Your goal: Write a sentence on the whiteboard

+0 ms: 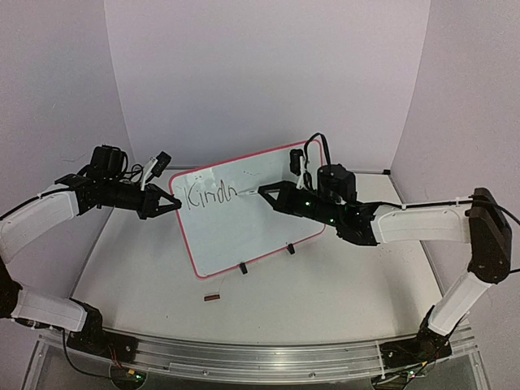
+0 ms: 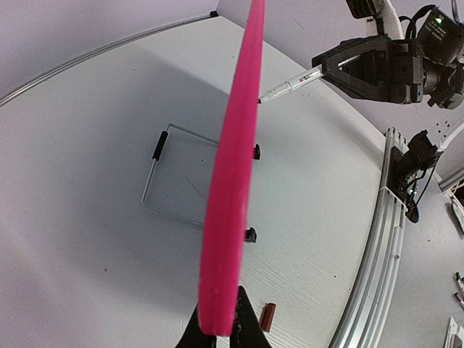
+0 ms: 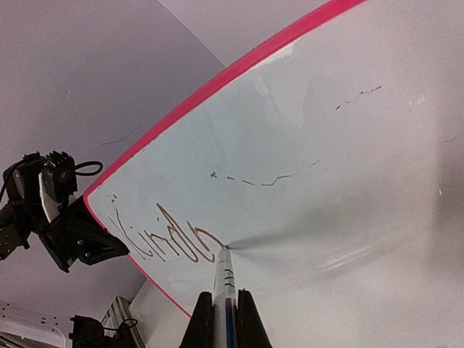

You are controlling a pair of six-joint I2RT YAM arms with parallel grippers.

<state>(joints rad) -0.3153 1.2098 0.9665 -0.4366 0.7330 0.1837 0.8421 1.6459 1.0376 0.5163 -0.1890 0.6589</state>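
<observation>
On the desk (image 1: 325,301) the whiteboard (image 1: 244,231) stands tilted on its clip feet. The left hand (image 1: 172,205) is clenched on its left rim and the right hand (image 1: 264,193) is clenched round a marker (image 1: 246,192). Writing is mid-word: the sentence (image 1: 210,195) reads "Kindn", so I judge an "e" comes next, under light, steady pressure. The right wrist view shows the tip touching the board most closely; only the left wrist view shows a wire frame (image 2: 156,177) behind it.

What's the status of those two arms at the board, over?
Left gripper shut on the whiteboard rim. Right gripper shut on the marker, tip on the board. The sentence reads only "Kindn". Nothing in the way.
</observation>
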